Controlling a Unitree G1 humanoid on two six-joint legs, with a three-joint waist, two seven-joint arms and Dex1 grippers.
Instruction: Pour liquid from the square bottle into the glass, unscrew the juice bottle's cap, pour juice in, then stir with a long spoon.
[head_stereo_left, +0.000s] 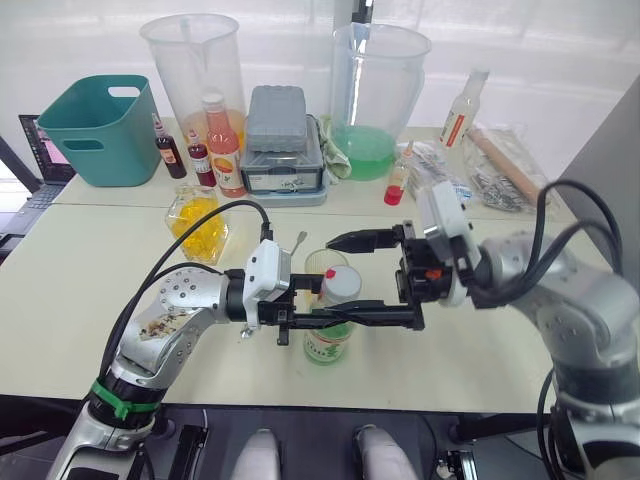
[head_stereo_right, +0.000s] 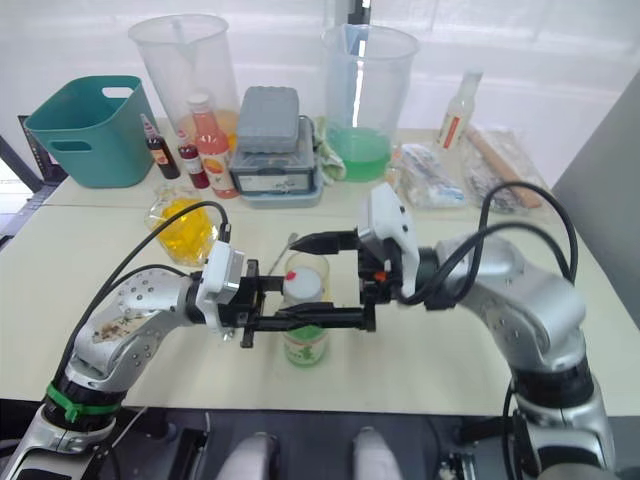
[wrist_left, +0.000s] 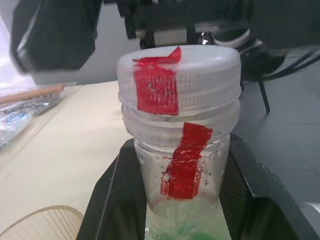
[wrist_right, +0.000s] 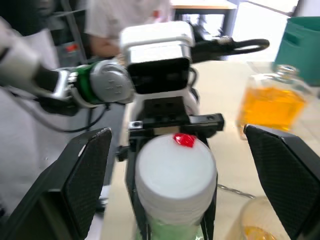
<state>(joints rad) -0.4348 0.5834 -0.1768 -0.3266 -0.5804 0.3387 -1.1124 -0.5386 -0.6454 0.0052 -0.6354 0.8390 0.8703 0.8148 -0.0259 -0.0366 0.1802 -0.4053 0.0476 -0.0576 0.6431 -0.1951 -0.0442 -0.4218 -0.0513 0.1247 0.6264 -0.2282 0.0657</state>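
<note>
The juice bottle (head_stereo_left: 328, 340) stands near the table's front edge with its green label low down. My left gripper (head_stereo_left: 308, 318) is shut around the bottle's neck, fingers (wrist_left: 107, 210) on both sides. The white cap (wrist_left: 177, 75) with its red mark is on the bottle. My right gripper (head_stereo_left: 336, 280) is open, its fingers (wrist_right: 80, 185) spread wide on either side of the cap (wrist_right: 172, 175), apart from it. The glass (head_stereo_left: 322, 262) stands just behind the bottle with a little yellow liquid (wrist_right: 256, 233). The square bottle (head_stereo_left: 197, 222) sits behind and to the left. The long spoon (head_stereo_left: 297, 241) lies by the glass.
Along the back stand a teal basket (head_stereo_left: 100, 130), two large clear pitchers (head_stereo_left: 195, 70) (head_stereo_left: 378, 90), an orange-red bottle (head_stereo_left: 222, 145), small dark bottles (head_stereo_left: 170, 150) and a grey box (head_stereo_left: 280, 140). Plastic bags (head_stereo_left: 490, 170) lie at back right. A person (wrist_right: 125, 15) is off to the left, past my left arm.
</note>
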